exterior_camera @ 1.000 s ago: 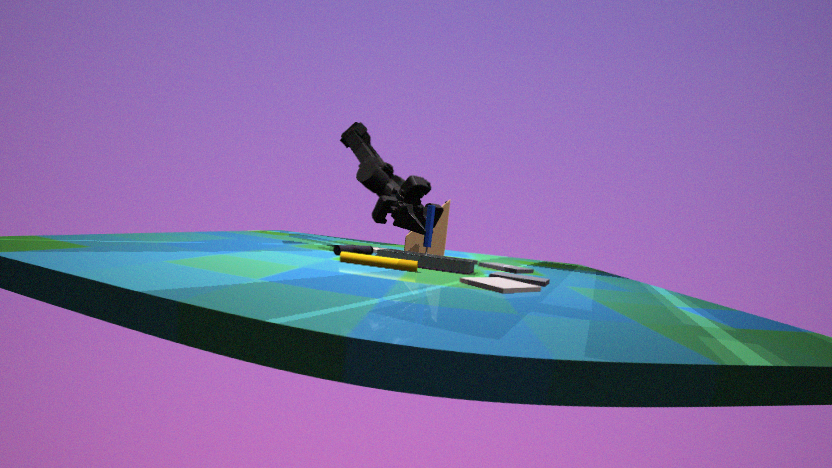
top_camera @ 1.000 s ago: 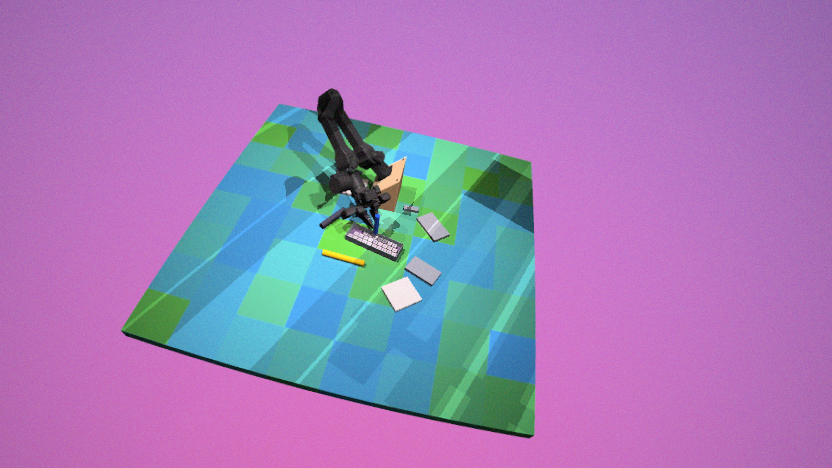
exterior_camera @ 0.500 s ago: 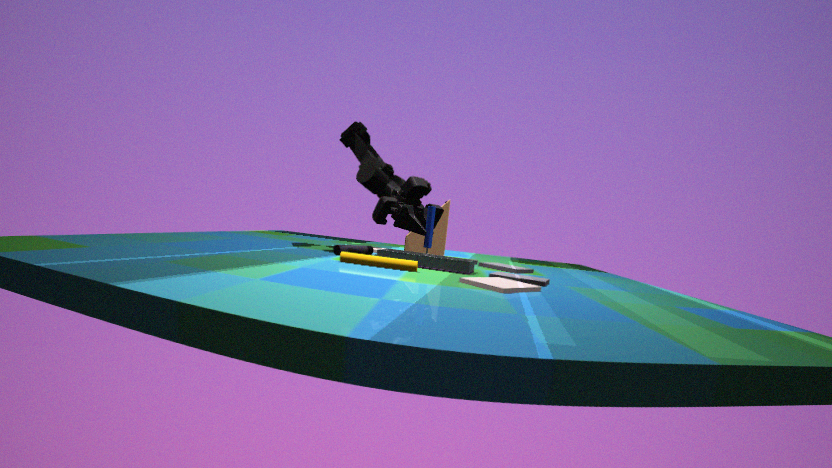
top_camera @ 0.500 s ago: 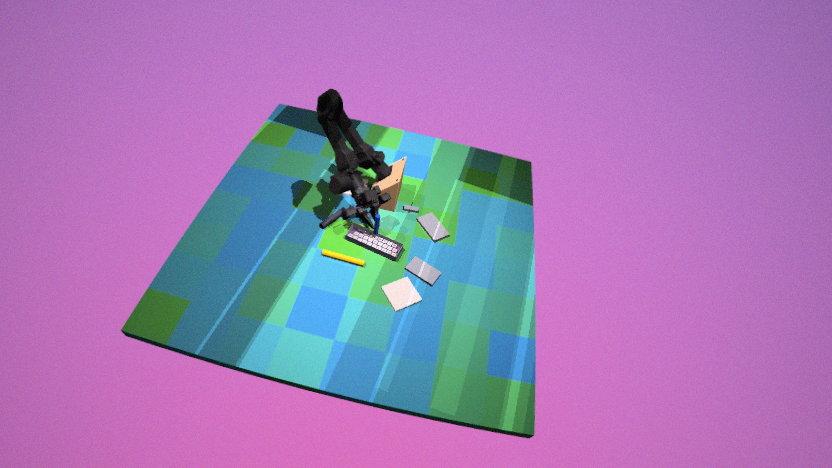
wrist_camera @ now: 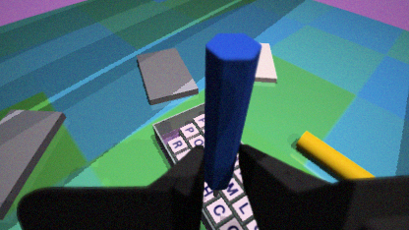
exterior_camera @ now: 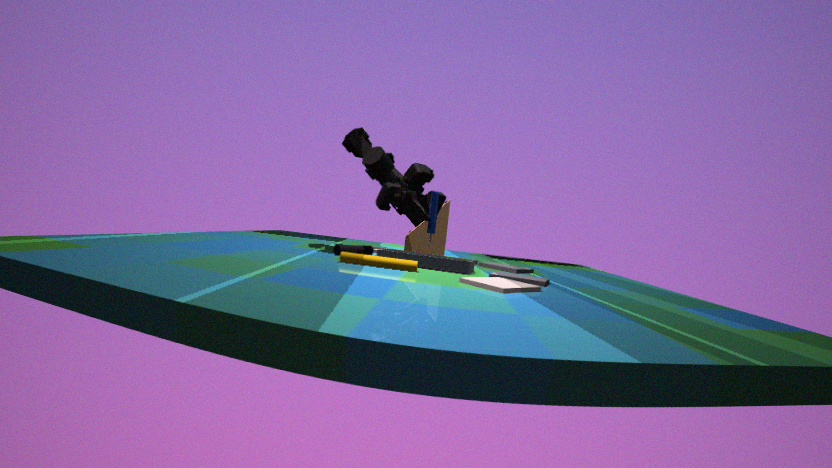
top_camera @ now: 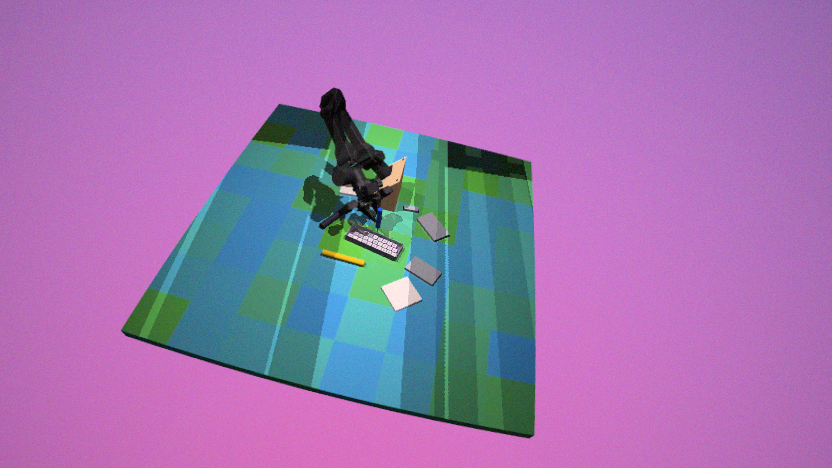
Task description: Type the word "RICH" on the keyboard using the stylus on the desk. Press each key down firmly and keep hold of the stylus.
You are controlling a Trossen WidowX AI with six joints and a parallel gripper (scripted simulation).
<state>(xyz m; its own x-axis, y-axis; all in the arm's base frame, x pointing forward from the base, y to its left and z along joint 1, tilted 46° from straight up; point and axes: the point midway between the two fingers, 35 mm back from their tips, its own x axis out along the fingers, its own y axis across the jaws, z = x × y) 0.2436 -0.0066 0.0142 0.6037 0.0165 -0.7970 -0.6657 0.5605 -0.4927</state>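
Note:
The blue stylus (top_camera: 379, 216) (exterior_camera: 433, 210) (wrist_camera: 229, 98) stands nearly upright in my gripper (top_camera: 376, 215) (wrist_camera: 220, 152), which is shut on it. Its thin tip points down and hangs a little above the keyboard (top_camera: 374, 242) (exterior_camera: 450, 262) (wrist_camera: 217, 211) in the exterior view. In the wrist view the lower end of the stylus appears over the keys near H, C and M. The R key (wrist_camera: 177, 144) shows near the keyboard's far left corner there. My fingers and the stylus hide many of the other keys, and I cannot make out the I key.
A yellow rod (top_camera: 343, 257) (exterior_camera: 378, 261) (wrist_camera: 336, 156) lies beside the keyboard. A black rod-like object (top_camera: 330, 221) (exterior_camera: 353, 249) lies on its other side. A brown upright holder (top_camera: 390, 196) (exterior_camera: 425, 239) stands behind. Two grey slabs (top_camera: 432, 227) (wrist_camera: 167, 76) and a white slab (top_camera: 401, 293) (exterior_camera: 500, 284) lie nearby.

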